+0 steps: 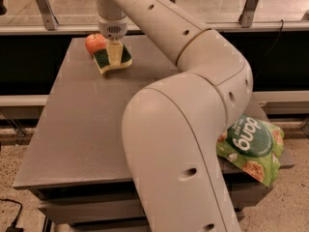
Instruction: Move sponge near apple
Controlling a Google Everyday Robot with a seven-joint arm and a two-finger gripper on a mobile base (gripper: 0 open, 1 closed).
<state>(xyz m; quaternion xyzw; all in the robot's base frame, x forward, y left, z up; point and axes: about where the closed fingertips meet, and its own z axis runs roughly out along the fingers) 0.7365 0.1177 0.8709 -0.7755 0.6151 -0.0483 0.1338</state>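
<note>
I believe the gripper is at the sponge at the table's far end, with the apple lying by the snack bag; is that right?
Not quite. The camera view shows the apple right beside the sponge, far from the snack bag. The gripper is indeed at the sponge at the far end of the table.

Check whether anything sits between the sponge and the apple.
Nothing visible. The sponge lies right beside the apple at the table's far corner, with no object between them. The gripper is directly over the sponge. The snack bag lies well away.
</note>
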